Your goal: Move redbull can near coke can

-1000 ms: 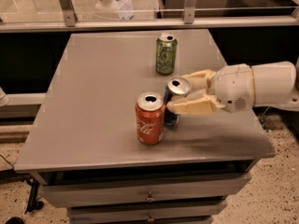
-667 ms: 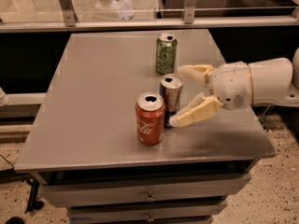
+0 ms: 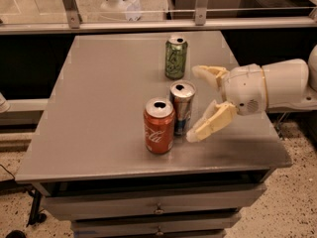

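Jaws opened, now right of upright slim silver-blue redbull can (image 3: 182,108).

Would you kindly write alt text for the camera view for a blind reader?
A redbull can stands close beside a coke can on a grey table. The open gripper reaches in from the right beside the redbull can, not gripping it. A green can stands farther back.
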You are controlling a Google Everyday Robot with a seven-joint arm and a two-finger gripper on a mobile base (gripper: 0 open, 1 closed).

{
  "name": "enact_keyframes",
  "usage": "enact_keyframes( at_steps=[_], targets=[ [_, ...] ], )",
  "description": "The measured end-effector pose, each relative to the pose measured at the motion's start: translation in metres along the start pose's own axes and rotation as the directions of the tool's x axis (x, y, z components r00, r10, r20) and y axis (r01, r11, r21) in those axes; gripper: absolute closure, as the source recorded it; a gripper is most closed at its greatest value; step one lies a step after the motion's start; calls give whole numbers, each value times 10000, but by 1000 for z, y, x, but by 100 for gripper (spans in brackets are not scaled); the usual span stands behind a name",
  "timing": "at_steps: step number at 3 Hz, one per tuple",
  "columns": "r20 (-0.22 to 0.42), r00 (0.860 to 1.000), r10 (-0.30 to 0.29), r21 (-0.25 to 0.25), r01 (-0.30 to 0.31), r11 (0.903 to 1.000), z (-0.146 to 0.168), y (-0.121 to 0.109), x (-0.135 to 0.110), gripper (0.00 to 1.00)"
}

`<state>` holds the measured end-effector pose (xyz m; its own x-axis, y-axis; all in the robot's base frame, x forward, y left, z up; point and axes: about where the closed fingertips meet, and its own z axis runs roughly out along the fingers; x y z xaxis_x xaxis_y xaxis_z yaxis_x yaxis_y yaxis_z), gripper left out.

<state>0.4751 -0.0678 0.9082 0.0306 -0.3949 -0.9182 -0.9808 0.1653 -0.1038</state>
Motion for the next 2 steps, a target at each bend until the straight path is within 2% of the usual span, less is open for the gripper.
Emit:
enact_keyframes(
  at_steps=[1, 2],
  targets=[
    [-145, 9999, -16, 346, 21, 9994, -22, -5, 11, 0],
    [-560, 9984, 37, 1157, 28, 9933, -72, -8, 28, 0]
  ],
)
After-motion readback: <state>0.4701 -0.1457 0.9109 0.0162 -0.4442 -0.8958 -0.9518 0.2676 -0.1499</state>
